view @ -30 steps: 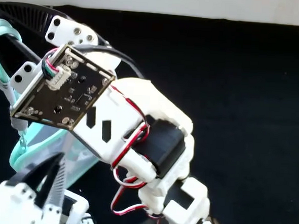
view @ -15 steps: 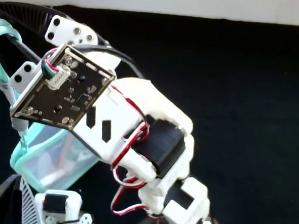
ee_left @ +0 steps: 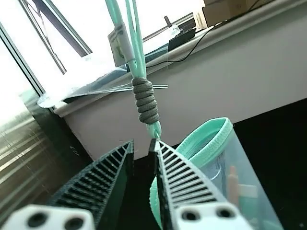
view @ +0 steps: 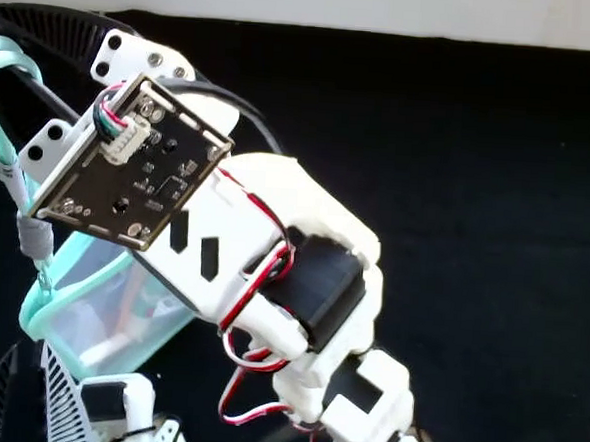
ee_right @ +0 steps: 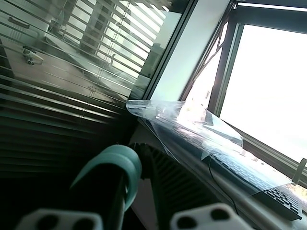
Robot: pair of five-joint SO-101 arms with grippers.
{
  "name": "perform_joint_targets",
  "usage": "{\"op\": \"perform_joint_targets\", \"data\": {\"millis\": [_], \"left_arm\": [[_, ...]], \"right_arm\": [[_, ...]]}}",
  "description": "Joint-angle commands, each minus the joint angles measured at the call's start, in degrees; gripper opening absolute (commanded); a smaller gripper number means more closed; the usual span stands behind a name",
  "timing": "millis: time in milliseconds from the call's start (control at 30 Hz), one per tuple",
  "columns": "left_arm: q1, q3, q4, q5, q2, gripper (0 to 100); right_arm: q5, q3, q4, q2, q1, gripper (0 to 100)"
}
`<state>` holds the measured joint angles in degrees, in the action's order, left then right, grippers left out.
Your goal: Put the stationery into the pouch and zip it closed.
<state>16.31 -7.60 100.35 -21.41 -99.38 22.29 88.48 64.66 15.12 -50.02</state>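
A clear pouch with teal trim hangs in the air at the left of the high view, with stationery showing inside it. My right gripper is shut on the pouch's teal strap and holds it up. The right arm's circuit board covers the top of the pouch. A grey knotted zip pull hangs on a teal cord. Just below that knot, my left gripper stands open by a narrow gap, its ribbed fingers in front of the pouch.
The black tabletop stretches to the right of the right arm's white body. A white wall and a window sill lie behind the hanging pouch.
My left gripper has dropped from beside the pouch toward the lower edge of the high view. The right wrist has tilted a little, still holding the strap.
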Motion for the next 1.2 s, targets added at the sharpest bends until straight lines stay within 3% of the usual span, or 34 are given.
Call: {"op": "perform_joint_targets", "data": {"millis": [0, 300, 533, 667, 1167], "left_arm": [[0.6, -0.6, 0.4, 4.7, 0.7, 10], [1.1, -3.5, 0.4, 4.5, 0.8, 15], [11.7, -7.3, 0.0, 4.3, 0.7, 27], [15.7, -7.3, -1.8, 4.1, 0.5, 27], [18.1, -11.8, -1.6, 1.4, 0.4, 26]], "right_arm": [[-0.8, 0.9, 0.1, -2.3, 0.9, 0.7], [-0.8, 0.9, 0.1, -2.3, 0.9, 0.7], [-0.8, 0.9, 0.1, -2.3, 0.9, 0.7], [-0.6, 0.9, 1.1, -2.3, 0.9, 0.7], [-0.4, 0.9, 2.5, -2.3, 4.0, 0.7]]}}
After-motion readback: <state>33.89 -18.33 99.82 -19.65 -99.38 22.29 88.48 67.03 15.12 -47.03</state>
